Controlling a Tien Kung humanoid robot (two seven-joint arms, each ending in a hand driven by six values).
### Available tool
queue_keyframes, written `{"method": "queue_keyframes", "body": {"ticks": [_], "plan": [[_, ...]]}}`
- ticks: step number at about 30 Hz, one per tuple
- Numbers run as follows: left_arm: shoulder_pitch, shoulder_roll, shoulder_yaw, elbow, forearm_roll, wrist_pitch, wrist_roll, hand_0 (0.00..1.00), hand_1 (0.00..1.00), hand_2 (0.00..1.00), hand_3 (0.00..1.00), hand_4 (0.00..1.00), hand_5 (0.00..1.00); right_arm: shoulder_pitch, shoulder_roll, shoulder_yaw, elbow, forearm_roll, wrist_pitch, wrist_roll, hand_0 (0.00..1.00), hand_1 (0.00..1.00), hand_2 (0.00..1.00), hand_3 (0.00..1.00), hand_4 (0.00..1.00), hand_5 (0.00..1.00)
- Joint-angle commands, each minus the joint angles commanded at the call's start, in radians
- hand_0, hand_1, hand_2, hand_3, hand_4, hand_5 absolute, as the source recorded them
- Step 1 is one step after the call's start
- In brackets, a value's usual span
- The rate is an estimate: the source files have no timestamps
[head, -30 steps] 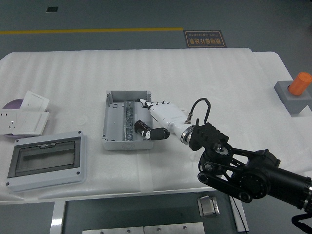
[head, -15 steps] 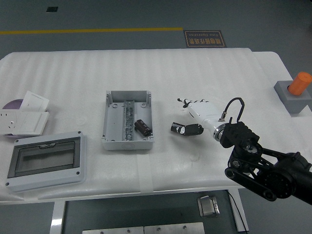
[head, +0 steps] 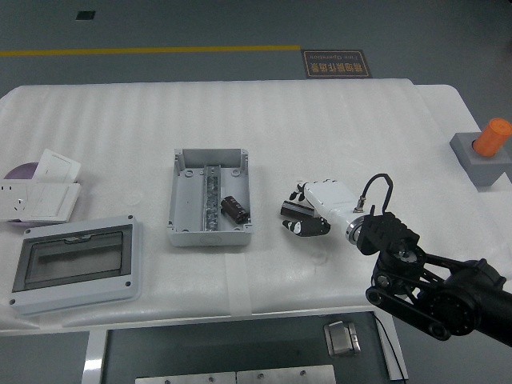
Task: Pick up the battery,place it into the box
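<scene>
Battery (head: 234, 207) is lying inside the grey box (head: 209, 197), in its right half beside the central rail, its long axis running diagonally from upper left to lower right. Only 1 hand is showing: the right hand (head: 314, 210) is sitting over the tabletop (head: 336, 128) to the right of the box, well clear of its wall, so the battery lies to the left of the fingers (head: 293, 210). Those fingers are curling loosely inward and appear to be closing around a second battery. Judging by this, the placing of the first battery looks done.
</scene>
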Motion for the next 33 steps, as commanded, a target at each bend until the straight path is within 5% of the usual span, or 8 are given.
{"method": "queue_keyframes", "body": {"ticks": [8, 25, 26, 31, 32, 33], "plan": [[-0.002, 0.003, -0.007, 0.000, 0.006, 0.000, -0.001, 0.686, 0.700, 0.555, 0.605, 0.584, 0.539, -0.004, -0.005, -0.005, -0.007, -0.008, -0.005, 0.002, 0.734, 0.592, 0.479, 0.521, 0.741, 0.503], [-0.009, 0.004, -0.023, -0.002, 0.018, 0.001, -0.005, 0.686, 0.700, 0.555, 0.607, 0.601, 0.560, -0.004, 0.002, -0.025, -0.007, 0.009, -0.053, 0.024, 0.711, 0.566, 0.444, 0.492, 0.676, 0.490], [-0.009, 0.004, -0.024, -0.002, 0.019, 0.001, -0.005, 0.686, 0.700, 0.555, 0.608, 0.600, 0.565, -0.004, 0.002, -0.026, -0.007, 0.009, -0.053, 0.025, 0.692, 0.537, 0.400, 0.523, 0.515, 0.394], [-0.010, 0.003, -0.025, -0.002, 0.019, 0.002, -0.006, 0.686, 0.700, 0.555, 0.608, 0.600, 0.565, -0.004, 0.005, -0.032, -0.007, 0.007, -0.054, 0.024, 0.692, 0.537, 0.400, 0.523, 0.515, 0.394], [-0.009, 0.003, -0.024, -0.002, 0.019, 0.002, -0.006, 0.686, 0.700, 0.556, 0.608, 0.599, 0.568, -0.004, 0.005, -0.033, -0.007, 0.006, -0.054, 0.024, 0.660, 0.494, 0.363, 0.536, 0.422, 0.041], [-0.009, 0.003, -0.024, -0.002, 0.019, 0.002, -0.006, 0.686, 0.700, 0.556, 0.608, 0.599, 0.568, -0.004, 0.005, -0.033, -0.007, 0.005, -0.054, 0.024, 0.660, 0.494, 0.363, 0.536, 0.422, 0.041]]}}
